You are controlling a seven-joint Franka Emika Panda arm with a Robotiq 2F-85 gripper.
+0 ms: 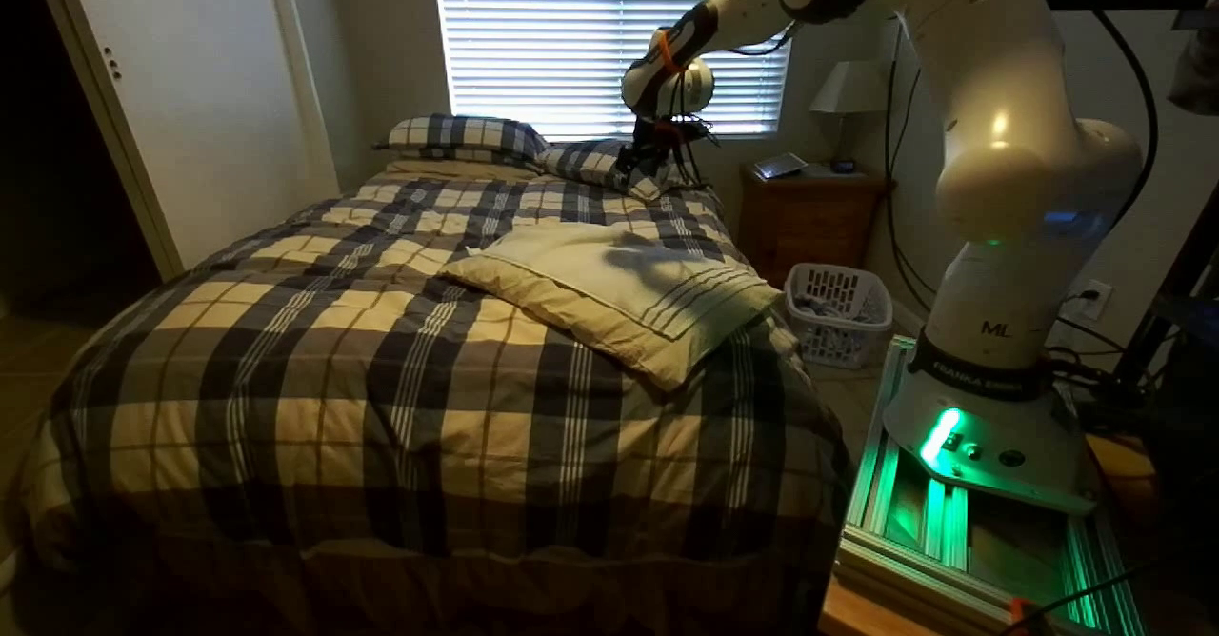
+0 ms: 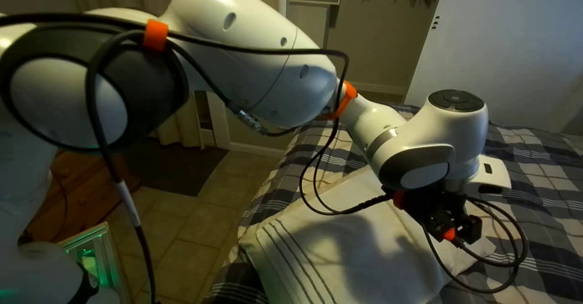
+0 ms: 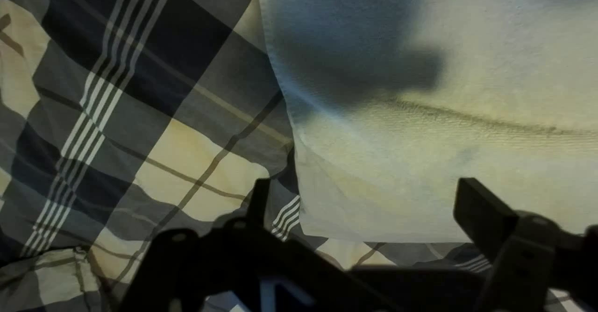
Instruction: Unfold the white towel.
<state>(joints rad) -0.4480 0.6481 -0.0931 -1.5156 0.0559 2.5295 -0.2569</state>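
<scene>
At the head of the dark plaid bedspread, at least two plaid pillows; beside it, one white laundry basket; farther back, one lamp. On the bedspread, one white towel. Partly hidden in an exterior view behind one arm and black cables. Above its corner, one gripper, spread wide.

Dim overall; window blinds glaring; green glow on robot base; soft-edged shadows across white towel.
</scene>
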